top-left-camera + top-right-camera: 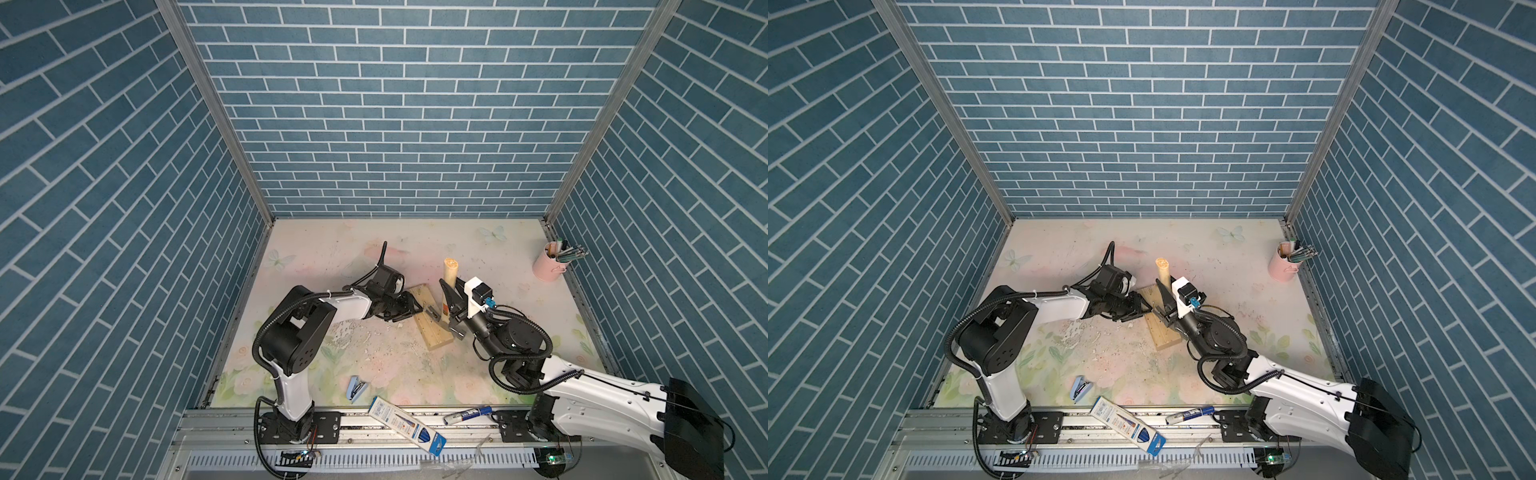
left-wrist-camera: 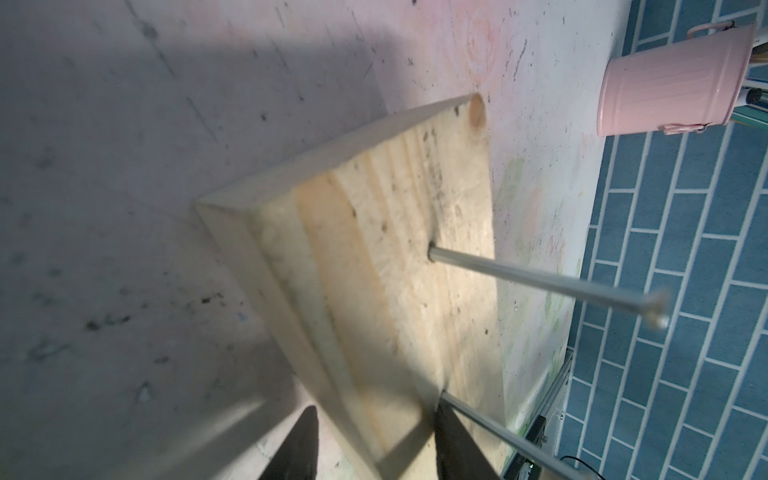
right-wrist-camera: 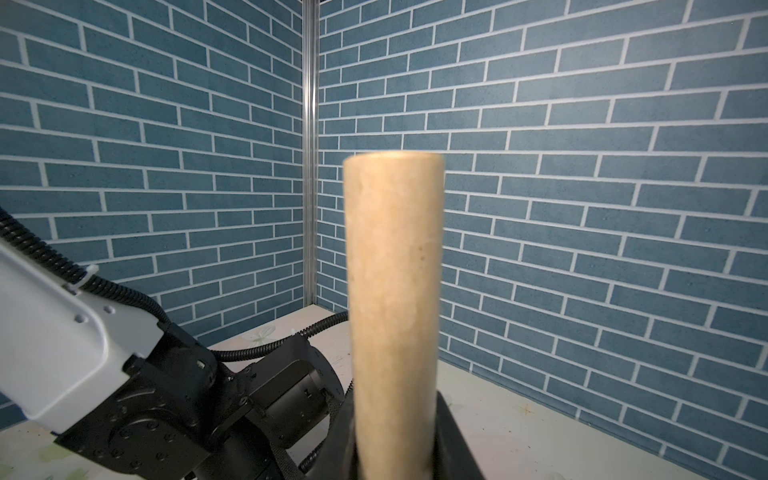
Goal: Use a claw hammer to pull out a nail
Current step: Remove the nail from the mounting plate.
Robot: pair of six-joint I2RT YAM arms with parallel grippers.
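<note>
Hammer handle sits right against the right wrist lens: claw hammer (image 3: 392,291) nearly upright, butt end up, pale wood, blurred from closeness. Grip: right gripper (image 1: 453,298) is pinched onto the handle low down, a black finger on each side, with the orange-and-black label showing just beside the fingers. In both top views the handle leans slightly toward the back wall (image 1: 395,124). The head end is in the air above the wood block (image 1: 432,334), on the side facing the right arm. Head is mostly in view below the gripper, but can't tell if the claw is on anything. Left wrist view: nail (image 2: 540,286) stands out of the block's top face, most of its shank exposed, head blurred. A second nail (image 2: 494,430) is also set in the top face, closer to the fingers, head out of frame. At the block's other long edge, left gripper (image 2: 376,449) is partly spread: one finger over the top face by the second nail's base, the other down beside the side face. It's not actually clamping the wood. Block lies flat and angled in the middle of the counter (image 1: 332,257). Further out: pink cup (image 1: 547,262) of pens in the far right corner, blue stapler (image 1: 356,388) near the front edge, pen box (image 1: 405,426) and marker (image 1: 467,414) on the front rail (image 1: 353,419).
</note>
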